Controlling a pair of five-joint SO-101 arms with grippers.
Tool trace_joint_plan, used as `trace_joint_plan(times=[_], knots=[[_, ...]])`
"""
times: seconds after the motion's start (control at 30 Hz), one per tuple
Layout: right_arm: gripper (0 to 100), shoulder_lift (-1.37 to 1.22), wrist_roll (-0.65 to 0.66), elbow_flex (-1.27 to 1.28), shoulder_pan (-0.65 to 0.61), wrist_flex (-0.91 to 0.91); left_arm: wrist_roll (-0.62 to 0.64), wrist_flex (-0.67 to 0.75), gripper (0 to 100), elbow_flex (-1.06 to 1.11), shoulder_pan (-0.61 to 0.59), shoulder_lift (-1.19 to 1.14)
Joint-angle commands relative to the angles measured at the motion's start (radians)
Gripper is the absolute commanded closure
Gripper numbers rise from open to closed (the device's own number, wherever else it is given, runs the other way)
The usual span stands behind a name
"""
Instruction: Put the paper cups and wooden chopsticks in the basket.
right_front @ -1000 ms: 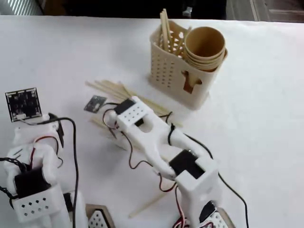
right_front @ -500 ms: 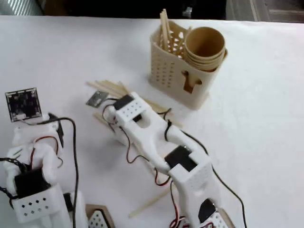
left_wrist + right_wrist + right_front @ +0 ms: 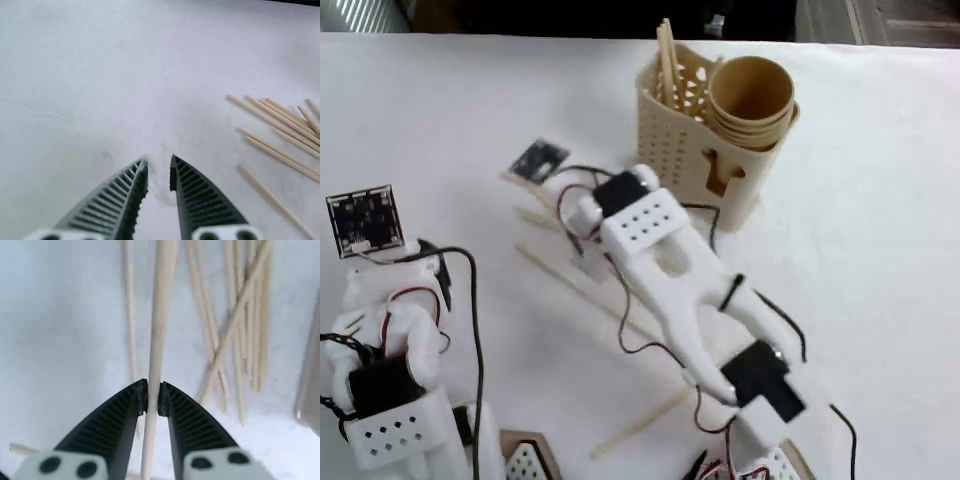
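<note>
1. High view: a white table (image 3: 880, 260) takes up nearly the whole scene. Beyond its far edge runs a dark strip of room (image 3: 570, 15), with a pale slatted patch (image 3: 360, 12) at the far left and grey-brown panels (image 3: 900, 20) at the far right.
2. A cream, perforated plastic basket (image 3: 685, 150) stands upright toward the far side of the table. A stack of tan paper cups (image 3: 752, 92) sits mouth up in its right part. A few upright chopsticks (image 3: 667, 60) stand in its left part.
3. The right arm (image 3: 670, 275) extends diagonally from the near edge, with its wrist just beside the basket's near left corner.
4. In the right wrist view, the right gripper (image 3: 152, 390) has its black ribbed jaws pressed almost together on a single wooden chopstick (image 3: 159, 315), which runs straight out between the tips.
5. Below it, loose chopsticks (image 3: 233, 325) lie on the table, mostly side by side, with one slanting across the others.
6. The left arm (image 3: 385, 385) sits at the near left corner, well apart from the basket.
7. In the left wrist view, the left gripper (image 3: 158, 165) hangs over bare table with its jaws a narrow gap apart and nothing between them. More loose chopsticks lie near it.
8. The table surface is matte white with faint creases.
</note>
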State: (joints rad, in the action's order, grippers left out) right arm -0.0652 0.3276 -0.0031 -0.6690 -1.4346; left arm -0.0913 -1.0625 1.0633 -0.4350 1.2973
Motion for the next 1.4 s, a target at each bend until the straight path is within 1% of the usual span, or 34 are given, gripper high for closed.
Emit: trace_joint_plan(times=[0.0,0.13,0.27,0.43,0.5,0.63,0.77,1.0,1.3,1.37], knots=[[97.8,0.139,-0.055,-0.017,0.050,-0.010,0.005,0.021,91,-0.003,-0.010,0.015],[97.9,0.248,-0.068,-0.046,0.064,-0.002,0.005,0.021,91,-0.003,-0.010,0.015],[97.9,0.335,-0.068,-0.141,0.065,0.027,0.005,0.021,91,-0.003,-0.010,0.015],[97.9,0.357,-0.068,-0.276,0.088,0.102,0.005,0.021,91,-0.003,-0.010,0.015],[97.9,0.357,-0.069,-0.311,0.113,0.157,0.005,0.021,91,-0.003,-0.010,0.015],[97.9,0.357,-0.152,-0.339,0.183,0.309,0.005,0.021,91,-0.003,-0.010,0.015],[97.9,0.352,-0.203,-0.334,0.232,0.483,0.005,0.021,91,-0.003,-0.010,0.015],[97.9,0.246,-0.209,-0.338,0.315,0.777,0.005,0.021,91,0.005,-0.010,0.015],[97.9,0.087,-0.209,-0.336,0.392,0.961,0.005,0.021,91,0.006,-0.010,0.015],[97.9,0.047,-0.209,-0.336,0.403,0.969,0.005,0.021,91,0.006,-0.010,0.015]])
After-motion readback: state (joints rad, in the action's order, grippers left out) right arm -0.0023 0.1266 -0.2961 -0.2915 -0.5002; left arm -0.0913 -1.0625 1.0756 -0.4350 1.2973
